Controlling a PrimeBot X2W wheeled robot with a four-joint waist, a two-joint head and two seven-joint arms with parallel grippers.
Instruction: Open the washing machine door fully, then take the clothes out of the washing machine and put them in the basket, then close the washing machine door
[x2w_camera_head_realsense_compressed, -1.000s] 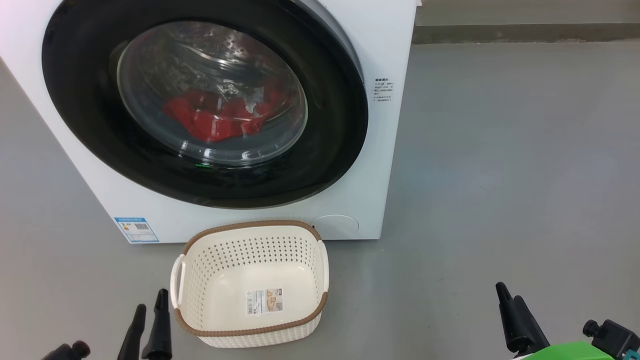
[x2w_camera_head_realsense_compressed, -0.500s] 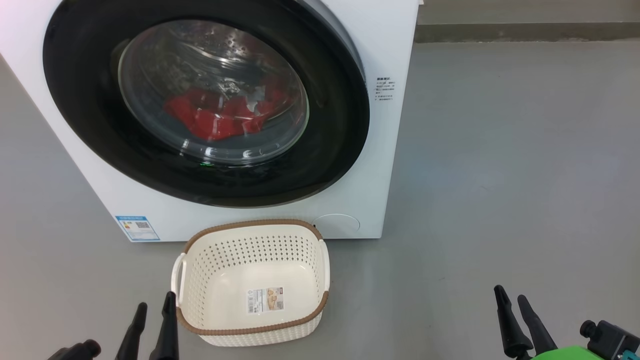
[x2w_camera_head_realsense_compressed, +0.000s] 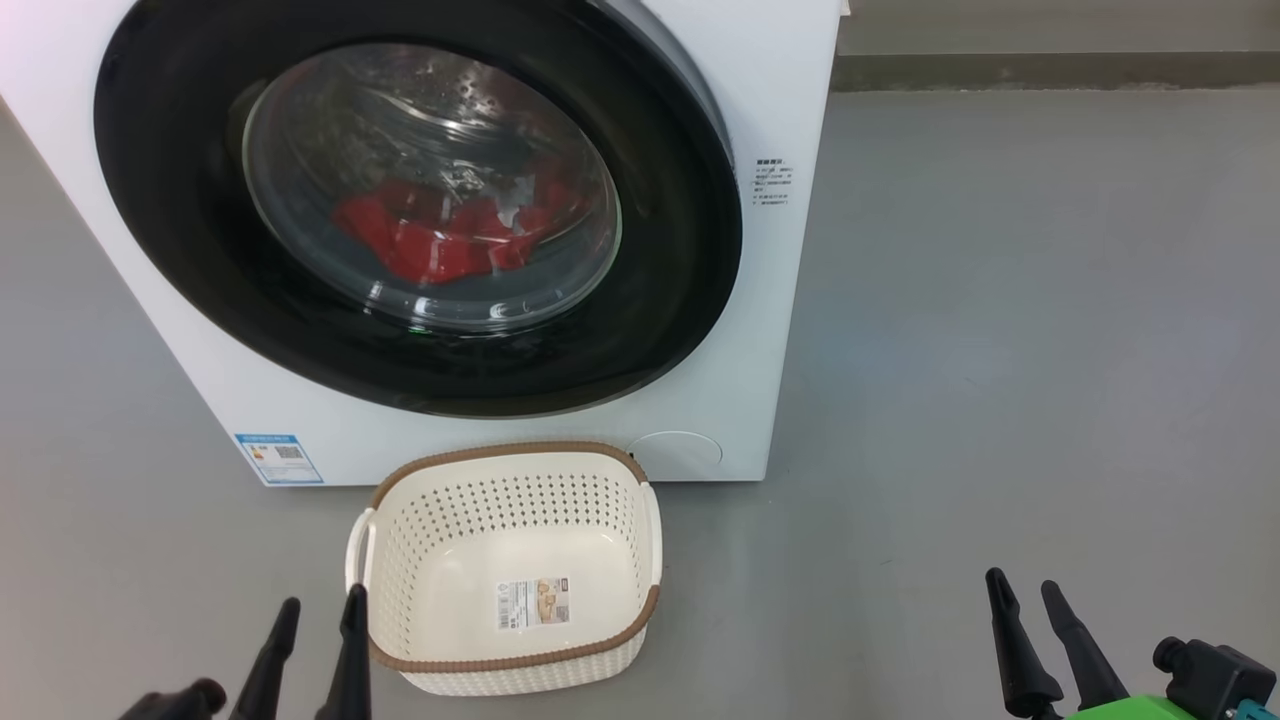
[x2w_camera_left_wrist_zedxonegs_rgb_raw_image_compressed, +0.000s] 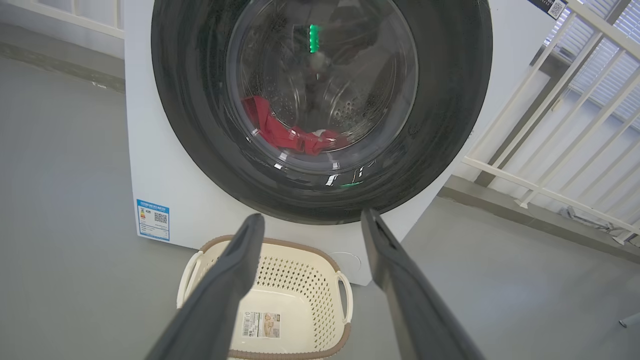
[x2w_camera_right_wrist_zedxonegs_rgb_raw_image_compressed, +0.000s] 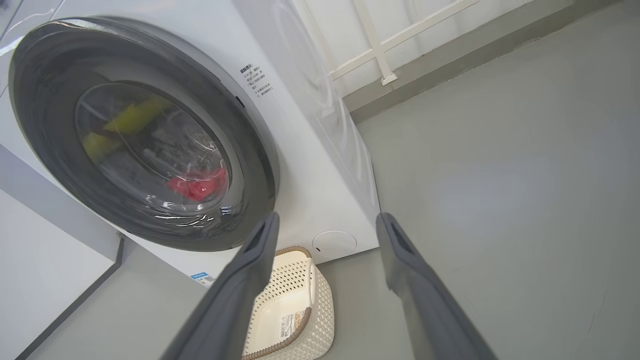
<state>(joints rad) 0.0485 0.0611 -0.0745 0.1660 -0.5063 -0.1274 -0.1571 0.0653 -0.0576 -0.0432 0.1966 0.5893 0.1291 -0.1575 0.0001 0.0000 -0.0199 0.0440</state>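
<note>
The basket sits empty on the floor. Right behind it stands the washing machine, its door shut over the red clothes. The left gripper hovers at the basket's left edge, fingers apart and empty. The right gripper is well off to the basket's right, also spread and holding nothing.

Head view: high, tilted down on washing machine door and basket. Wrist views: lower, sharing door and basket; left frontal, right oblique.
</note>
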